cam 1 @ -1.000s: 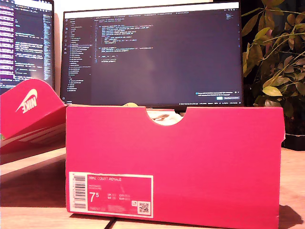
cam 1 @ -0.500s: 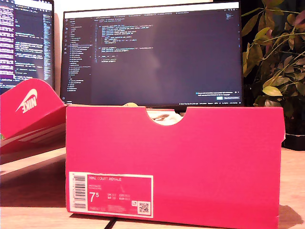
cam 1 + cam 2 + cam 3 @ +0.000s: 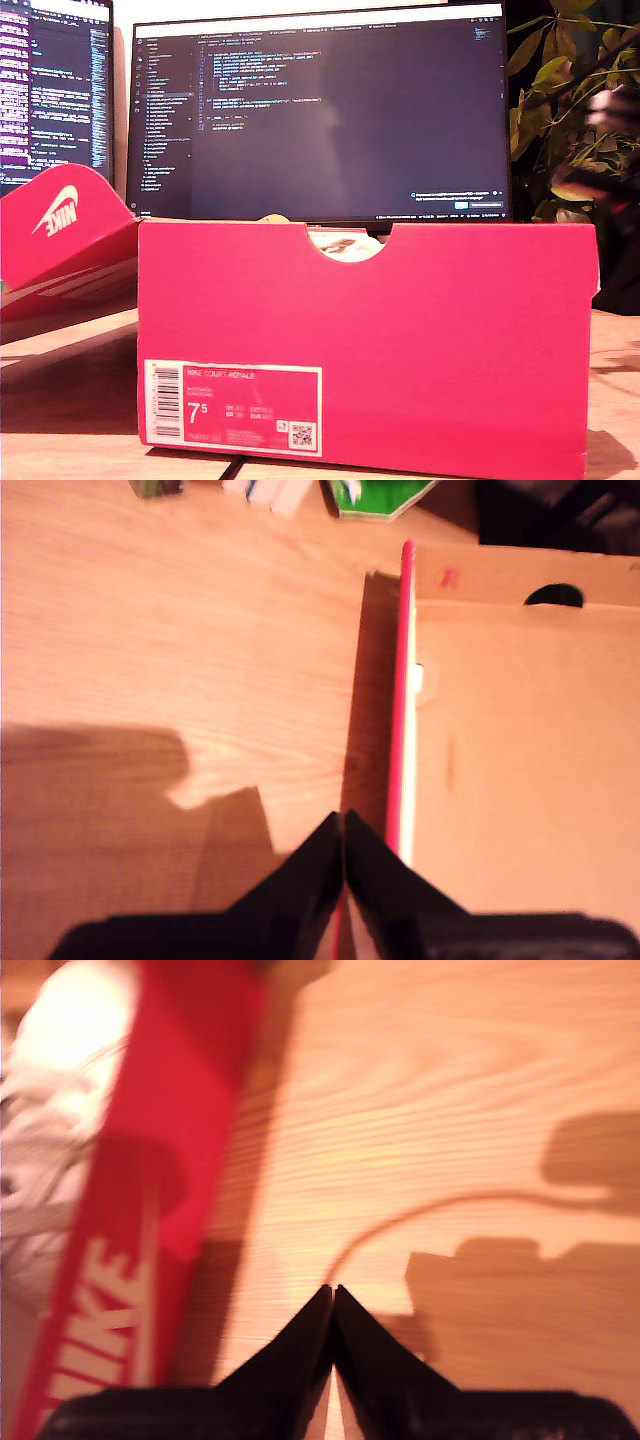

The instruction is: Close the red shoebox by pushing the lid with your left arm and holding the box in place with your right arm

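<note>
- The red shoebox [image 3: 365,345] is seen end-on in the exterior view, standing on the wooden table [image 3: 75,345] with its label end toward the camera; its lid [image 3: 60,235] is thrown back and open at the exterior view's left, the white logo showing.
- A pale shoe [image 3: 345,246] is glimpsed through the notch in the box's top edge.
- In the first wrist view, my first gripper [image 3: 343,825] is seen with its jaws pressed together and nothing between them, poised above the red edge of the lid [image 3: 404,695], whose brown cardboard inside lies just beside it.
- In the second wrist view, my second gripper [image 3: 333,1298] is likewise closed to a point and empty, over bare table near the box's red logo side [image 3: 150,1210], a white shoe [image 3: 50,1110] visible beyond it.
- No contact with box or lid can be made out — the approach step is judged to be in hand, with the lid not yet raised.
- Next, the box would need to be braced by the second gripper, and the lid's edge pushed up and over by the first — squarely, so the box is not slid.
</note>
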You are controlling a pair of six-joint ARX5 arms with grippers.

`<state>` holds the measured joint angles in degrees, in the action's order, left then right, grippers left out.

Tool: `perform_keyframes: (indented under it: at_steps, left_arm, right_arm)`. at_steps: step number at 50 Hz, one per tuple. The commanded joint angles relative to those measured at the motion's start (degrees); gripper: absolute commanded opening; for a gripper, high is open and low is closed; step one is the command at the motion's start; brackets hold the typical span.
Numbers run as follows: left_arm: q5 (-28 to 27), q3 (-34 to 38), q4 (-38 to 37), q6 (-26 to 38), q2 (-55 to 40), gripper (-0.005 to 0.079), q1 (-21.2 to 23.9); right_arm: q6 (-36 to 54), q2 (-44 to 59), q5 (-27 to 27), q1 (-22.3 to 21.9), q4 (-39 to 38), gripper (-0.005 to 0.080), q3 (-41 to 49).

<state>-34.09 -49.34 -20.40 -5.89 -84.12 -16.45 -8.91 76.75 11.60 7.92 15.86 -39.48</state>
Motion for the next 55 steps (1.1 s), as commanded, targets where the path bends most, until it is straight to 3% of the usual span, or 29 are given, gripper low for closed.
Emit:
perform_keyframes:
  at_steps: [1, 18, 24, 55]
  left_arm:
    - [-1.16, -1.42, -0.15, 0.39, -2.78, -0.0019, -0.31]
    - [-4.02, -4.79, -2.51, 1.51, -12.81, -0.0019, -0.33]
    - [-7.56, -4.79, -4.55, 2.19, -14.53, -0.0019, -0.24]
    - [-11.21, -4.79, -10.23, 4.83, -14.99, -0.0019, 5.01]
  right_arm:
    - [0.31, 1.20, 0.33, 1.03, -1.27, -0.0012, -2.03]
    - [0.02, 6.51, 0.46, 4.70, -3.61, -0.0012, -5.55]
    - [-0.17, 8.20, 0.46, 5.70, -5.60, -0.0012, -5.75]
    - [-0.24, 9.14, 0.50, 6.93, -7.80, -0.0012, -5.77]
